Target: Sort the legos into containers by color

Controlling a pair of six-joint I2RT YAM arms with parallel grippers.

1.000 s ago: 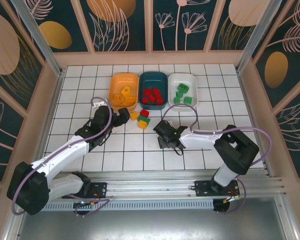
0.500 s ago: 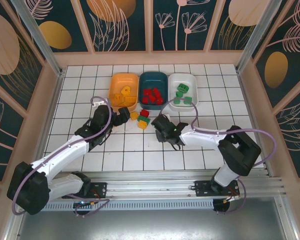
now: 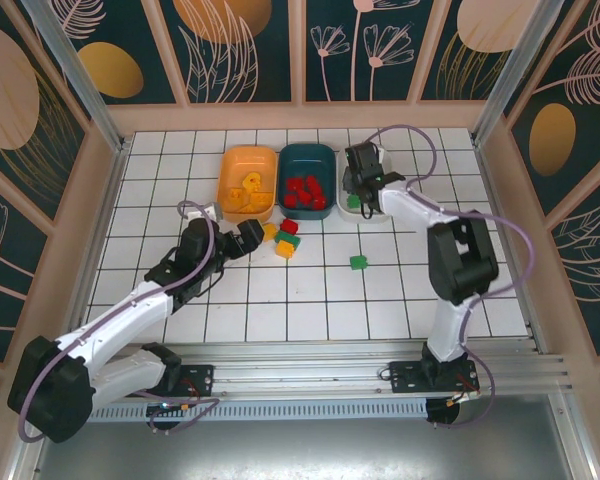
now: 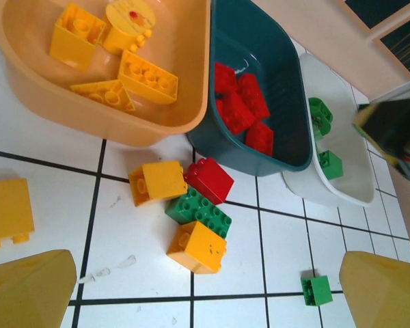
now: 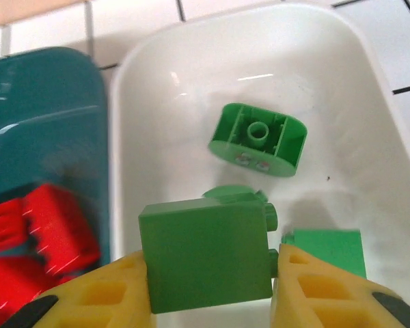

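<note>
Looking over the whole cell, we see dark leaf-patterned wall panels (image 3: 70, 70) boxing in a white tiled table (image 3: 160, 190). Three bowls stand in a row, sides touching. Well ahead of our left gripper (image 4: 206, 275) is the orange bowl (image 4: 123, 119) holding yellow pieces (image 4: 147, 75). Ahead and to its right is the teal bowl (image 4: 273, 61) holding red pieces (image 4: 240, 102). Directly under our right gripper (image 5: 208, 287) lies the white bowl (image 5: 328, 89).

The left gripper gapes wide with nothing in it. Just ahead of it sits a cluster of loose legos (image 4: 198, 212), two yellow, one red and one green. A lone yellow brick (image 4: 7, 208) lies to its left, and a small green brick (image 4: 316, 289) is beside its right finger.

The right gripper's fingers (image 5: 328, 294) pinch a held green brick (image 5: 205, 256). Ahead of it in the bowl rests a rounded green piece (image 5: 260, 140), underside up.
</note>
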